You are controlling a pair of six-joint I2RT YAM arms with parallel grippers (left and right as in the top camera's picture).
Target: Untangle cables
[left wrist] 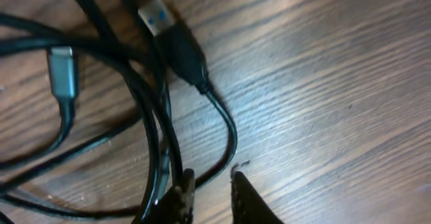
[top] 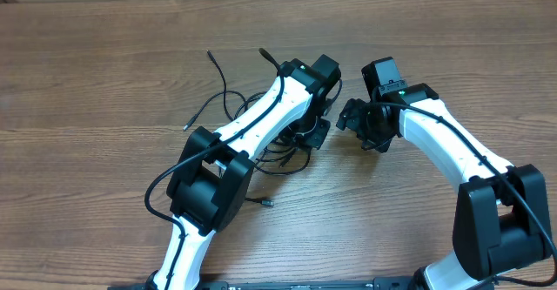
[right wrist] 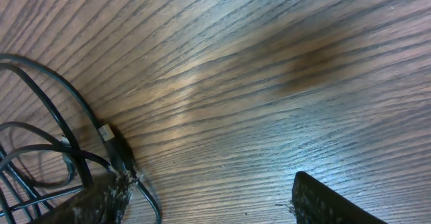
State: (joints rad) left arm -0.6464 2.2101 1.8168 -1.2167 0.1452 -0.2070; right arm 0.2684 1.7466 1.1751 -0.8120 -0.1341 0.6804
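The cables are thin black cords bunched on the wooden table under my left arm, with loose ends fanning out a short way to the left. In the left wrist view the cables loop past a blue-tongued USB plug and a grey plug. My left gripper is open by a narrow gap with a black cord between the tips. One cord runs just behind its left finger. My right gripper is wide open over bare wood, its left finger beside a small plug and more cables.
The two grippers, left gripper and right gripper, sit close together near the table's middle. A stray plug end lies in front of the left arm's elbow. Bare wooden table spreads to the far left and far side.
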